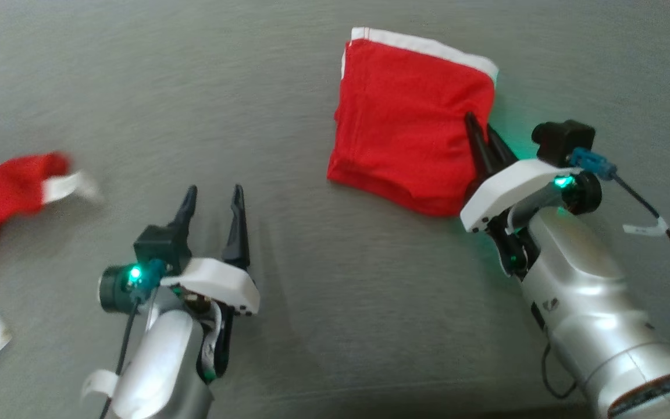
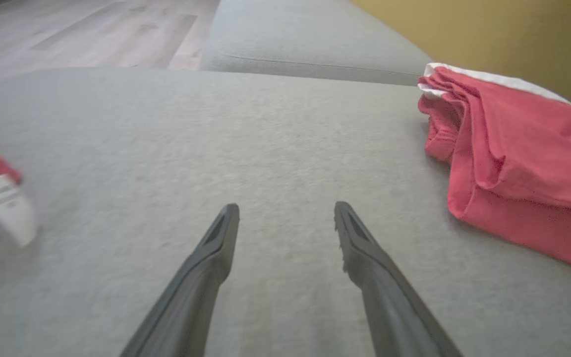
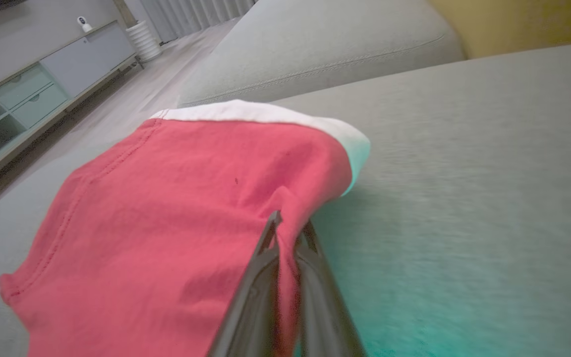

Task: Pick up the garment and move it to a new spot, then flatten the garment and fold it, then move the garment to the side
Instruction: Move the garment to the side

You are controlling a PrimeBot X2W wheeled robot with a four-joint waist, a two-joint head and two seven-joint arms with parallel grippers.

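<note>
Fabric of the red garment (image 1: 405, 128) is pinched in the closed right gripper (image 1: 480, 122); the left gripper (image 1: 214, 192) gapes wide, empty.

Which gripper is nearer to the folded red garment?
Right. The right gripper is shut on the right edge of the folded red garment. The left gripper hangs open over the bare grey cushion, apart from the garment, on its left.
</note>
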